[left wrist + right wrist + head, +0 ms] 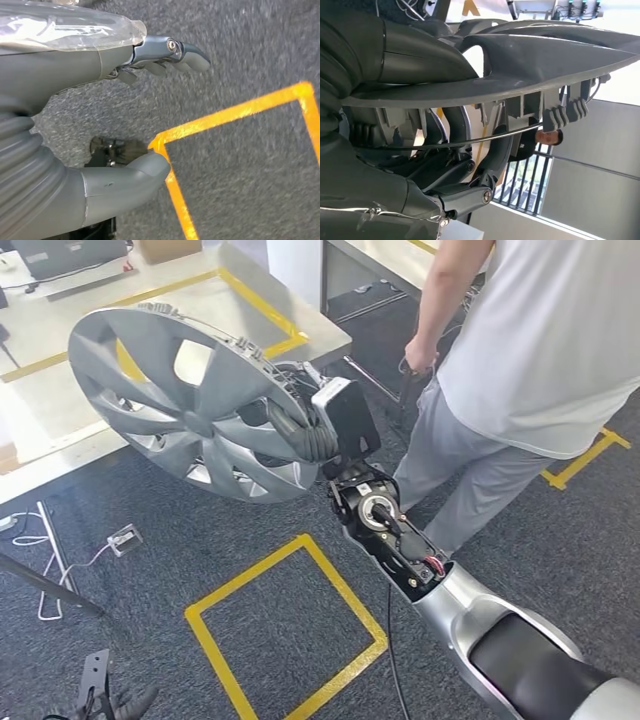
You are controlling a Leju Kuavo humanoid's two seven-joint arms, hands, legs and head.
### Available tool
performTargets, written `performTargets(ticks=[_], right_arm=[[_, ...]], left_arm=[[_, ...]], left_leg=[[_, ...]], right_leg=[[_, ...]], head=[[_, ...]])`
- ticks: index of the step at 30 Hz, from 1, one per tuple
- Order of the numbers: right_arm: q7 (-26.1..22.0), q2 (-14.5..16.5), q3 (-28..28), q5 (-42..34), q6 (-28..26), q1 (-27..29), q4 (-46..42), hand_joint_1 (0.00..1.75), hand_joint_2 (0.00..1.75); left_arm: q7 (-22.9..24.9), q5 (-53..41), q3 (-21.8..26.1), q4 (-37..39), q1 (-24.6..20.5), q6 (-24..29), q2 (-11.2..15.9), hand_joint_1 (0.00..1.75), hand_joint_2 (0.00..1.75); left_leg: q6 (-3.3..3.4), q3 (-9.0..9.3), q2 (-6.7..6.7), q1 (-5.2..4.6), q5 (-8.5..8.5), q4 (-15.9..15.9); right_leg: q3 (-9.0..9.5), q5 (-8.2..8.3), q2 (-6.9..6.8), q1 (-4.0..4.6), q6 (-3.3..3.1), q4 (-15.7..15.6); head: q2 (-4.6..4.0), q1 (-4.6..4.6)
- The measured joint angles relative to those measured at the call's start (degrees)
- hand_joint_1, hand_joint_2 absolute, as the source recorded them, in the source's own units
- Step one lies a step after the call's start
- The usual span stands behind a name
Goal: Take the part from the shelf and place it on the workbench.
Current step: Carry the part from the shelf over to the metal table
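Left hand (pixel 113 115) hangs low over the grey carpet (pixel 245 45), fingers (pixel 177 52) straight and apart from the thumb, holding nothing; a corner of a yellow tape square (pixel 234 112) lies on the floor beneath it. In the head view the right arm reaches forward and left, to the right of a yellow floor square (pixel 287 630), wrist electronics exposed. Right hand (pixel 306 430) grips the rim of the silver wheel cover (pixel 189 405): thumb on the outer face, fingers (pixel 471 197) curled in behind the rim, clips and wire ring of the cover's back side visible in the right wrist view. Wheel cover is held in the air, tilted, face toward the camera, its far edge overlapping the near edge of the worktop (pixel 226 300); cannot tell if it touches. Worktop is grey with yellow tape lines, a dark case and a cardboard box at its far side. A person (pixel 528 360) in a white shirt and grey trousers stands just right of the hand, one hand on a dark handle. Cables and a small box lie on the carpet at left.
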Motion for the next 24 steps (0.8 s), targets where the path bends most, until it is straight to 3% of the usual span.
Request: performTargets(ticks=[2,4,7,8,9,10,12,14,17,19,22,23,24], right_arm=[[0.01,-0.01,0.01,0.05,0.01,-0.01,-0.18,1.75,1.75],[0.01,-0.01,0.01,0.21,-0.03,-0.09,-0.3,1.75,1.75],[-0.05,-0.01,-0.02,0.33,-0.14,-0.25,-0.38,1.75,1.75],[-0.05,-0.02,-0.02,0.34,-0.14,-0.17,-0.38,1.75,1.75],[-0.03,-0.02,-0.01,0.35,-0.11,-0.07,-0.38,1.75,1.75],[0.0,-0.02,-0.01,0.37,-0.09,0.01,-0.38,1.75,1.75],[0.01,-0.02,-0.01,0.4,-0.07,0.03,-0.4,1.75,1.75],[0.02,-0.02,-0.03,0.48,-0.1,-0.13,-0.5,1.75,1.75],[0.23,-0.02,-0.05,0.9,-0.21,-0.23,-0.77,1.75,1.75],[0.45,-0.02,-0.06,1.31,-0.32,-0.35,-0.96,1.75,1.75],[0.69,-0.05,-0.07,1.77,-0.49,-0.48,-1.22,1.75,1.75],[0.83,-0.1,-0.07,1.86,-0.52,-0.39,-1.29,1.75,1.75],[0.98,-0.16,-0.05,1.95,-0.51,-0.31,-1.32,1.75,1.75]], left_arm=[[0.03,0.04,0.0,-0.01,-0.04,-0.01,0.02,0.0,1.75],[-0.08,0.1,0.0,-0.02,-0.17,-0.02,0.04,0.0,1.75],[-0.16,0.15,0.0,-0.01,-0.08,-0.02,0.13,0.0,1.75],[-0.16,0.15,0.0,0.0,0.06,-0.02,0.14,0.0,1.75],[-0.16,0.15,0.0,0.0,0.16,-0.02,0.14,0.0,1.75],[-0.16,0.15,0.0,0.0,0.2,-0.02,0.14,0.0,1.75],[-0.23,0.15,0.0,0.0,0.14,-0.02,0.16,0.0,1.75],[-0.32,0.15,0.0,0.0,0.04,-0.02,0.19,0.0,1.75],[-0.33,0.14,0.0,0.0,0.01,-0.02,0.14,0.0,1.75],[-0.33,0.1,0.0,-0.01,-0.12,-0.01,0.13,0.0,1.75],[-0.32,0.07,0.0,0.0,-0.3,0.09,0.16,0.0,1.75],[-0.31,0.08,0.0,0.0,-0.29,0.14,0.15,0.0,1.75],[-0.31,0.1,0.0,0.0,-0.28,0.18,0.14,0.0,1.75]], left_leg=[[-0.52,-0.02,0.09,-0.01,-0.29,0.12],[-1.3,-1.24,0.21,0.07,-1.71,2.94],[-2.35,-7.93,0.31,0.76,-5.59,14.44],[-2.57,-9.84,0.33,0.97,-5.82,16.98],[-2.73,-10.65,0.35,1.16,-4.91,17.29],[-2.85,-10.18,0.39,1.31,-2.91,15.22],[-2.96,-6.86,0.64,1.52,1.98,7.02],[-2.45,-4.24,0.81,1.45,3.72,1.08],[-1.0,-3.36,0.7,1.34,2.56,-0.1],[-0.13,-2.46,0.57,1.28,1.96,-0.19],[0.73,-1.11,0.45,0.87,0.92,-0.22],[0.86,-0.56,0.38,0.69,0.47,-0.22],[0.94,0.15,0.28,0.51,-0.06,-0.22]], right_leg=[[0.61,-0.34,0.03,-0.27,-0.28,-1.03],[1.43,-0.4,-0.01,-0.71,-0.59,-1.77],[2.12,-0.91,-0.09,-0.85,-0.95,-2.0],[2.37,-1.18,-0.06,-0.91,-0.91,-2.0],[2.69,-1.48,-0.03,-1.01,-0.8,-1.99],[3.12,-1.83,0.01,-1.15,-0.6,-1.98],[4.0,-2.73,0.07,-1.25,0.04,-1.91],[4.41,-3.52,0.16,-1.05,0.81,-1.86],[4.86,-4.19,0.18,-0.96,1.73,-1.85],[3.82,-5.65,0.03,-1.12,2.04,0.99],[-2.61,-9.46,-0.04,-0.99,1.98,12.59],[-4.7,-10.12,-0.04,-0.85,1.86,15.33],[-5.97,-9.92,-0.04,-0.69,1.66,16.08]], head=[[0.01,0.14],[0.01,-0.04],[0.01,-0.37],[0.01,-0.42],[0.01,-0.44],[0.01,-0.46],[0.0,-0.58],[0.0,-0.84],[0.01,-0.74],[0.0,-0.45],[0.0,-0.09],[0.01,-0.03],[0.01,0.05]])
